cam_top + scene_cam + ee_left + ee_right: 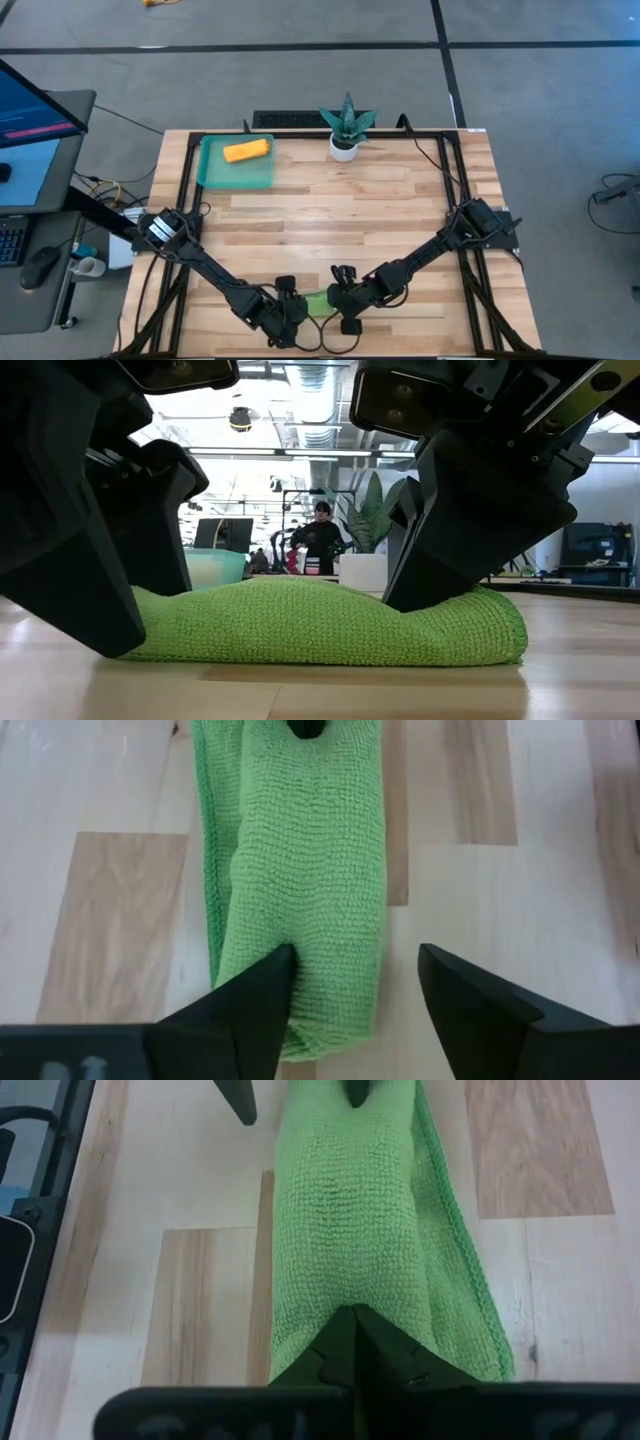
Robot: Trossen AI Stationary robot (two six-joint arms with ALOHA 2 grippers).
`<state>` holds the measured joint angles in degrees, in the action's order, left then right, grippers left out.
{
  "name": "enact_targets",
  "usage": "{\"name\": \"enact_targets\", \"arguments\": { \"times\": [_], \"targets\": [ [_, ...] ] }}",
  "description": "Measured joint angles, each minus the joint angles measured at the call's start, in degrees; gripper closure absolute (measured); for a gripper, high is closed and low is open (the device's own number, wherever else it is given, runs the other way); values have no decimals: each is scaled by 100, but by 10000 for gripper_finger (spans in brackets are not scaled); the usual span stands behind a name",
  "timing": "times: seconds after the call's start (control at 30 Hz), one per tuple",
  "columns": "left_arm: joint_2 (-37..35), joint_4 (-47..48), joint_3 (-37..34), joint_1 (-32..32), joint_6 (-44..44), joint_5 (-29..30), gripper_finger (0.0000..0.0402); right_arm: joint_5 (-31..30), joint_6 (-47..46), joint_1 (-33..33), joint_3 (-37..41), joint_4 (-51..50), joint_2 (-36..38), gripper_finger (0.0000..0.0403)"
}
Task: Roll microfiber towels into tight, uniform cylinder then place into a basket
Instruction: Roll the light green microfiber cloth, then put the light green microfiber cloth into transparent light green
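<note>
Wooden table (400, 200): plank top. It bore a teal basket (212, 172) far left, potted plant (346, 128) far centre. Rolled green towel (317, 303) lay near centre.

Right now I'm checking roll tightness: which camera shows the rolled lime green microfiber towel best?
The right wrist view: the rolled lime green microfiber towel runs lengthwise, its loose edge visible. The left wrist view shows one end, the low view its side profile between both arms, and the high view only a sliver.

You look straight down on the whole counter (400, 200) from above; low camera sits level, close; both wrist cameras share the green towel (310, 870) close up.
</note>
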<state>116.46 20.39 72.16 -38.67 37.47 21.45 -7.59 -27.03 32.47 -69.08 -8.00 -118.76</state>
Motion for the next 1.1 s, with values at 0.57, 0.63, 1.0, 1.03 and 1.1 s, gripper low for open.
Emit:
{"name": "enact_targets", "arguments": {
  "times": [0.57,0.63,1.0,1.03,1.1],
  "targets": [
    [42,702,852,30,-1054,687,184,60,-352,-151,20,370,-35,364],
    [59,672,859,52,-1104,735,184,58,-360,-178,24,568,-44,364],
    [280,672,872,120,-1344,479,184,48,-457,-322,28,925,-63,365],
    [280,693,872,146,-1331,479,184,49,-457,-326,26,923,-63,365],
    [280,724,853,191,-1272,470,184,36,-457,-326,26,922,-63,365]
  ]
}}
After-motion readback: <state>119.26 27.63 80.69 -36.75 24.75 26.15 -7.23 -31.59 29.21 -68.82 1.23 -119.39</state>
